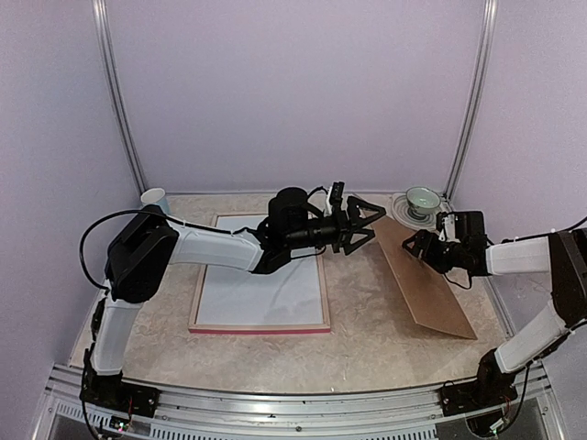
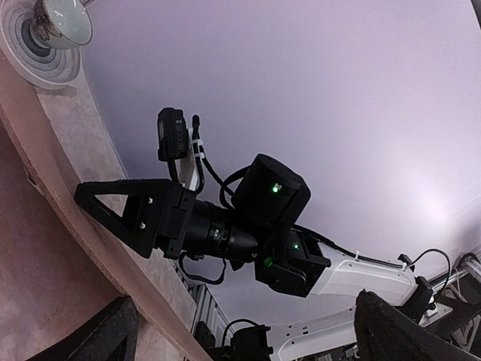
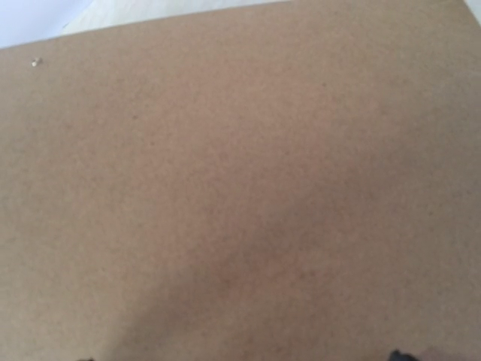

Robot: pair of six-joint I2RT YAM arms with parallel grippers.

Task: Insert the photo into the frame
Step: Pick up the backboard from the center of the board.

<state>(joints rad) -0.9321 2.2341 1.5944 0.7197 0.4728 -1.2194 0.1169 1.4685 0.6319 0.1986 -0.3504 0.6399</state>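
The beige marbled table (image 1: 358, 302) carries a frame (image 1: 260, 327) lying flat at left; a brown board (image 1: 431, 293) at right; a saucer (image 1: 404, 213) with a teacup (image 1: 422, 199) behind it; a paper cup (image 1: 155, 198) at the back left.

**Board, cups and plates on the table**

A plain brown board (image 1: 431, 284) is tilted up on the right side of the marbled table (image 1: 358, 339). Its far end is just beside a small stack of plates (image 1: 402, 213). A pale green cup (image 1: 423, 198) sits on that stack. A white paper cup (image 1: 155, 199) stands at the back left corner, well apart from the rest.
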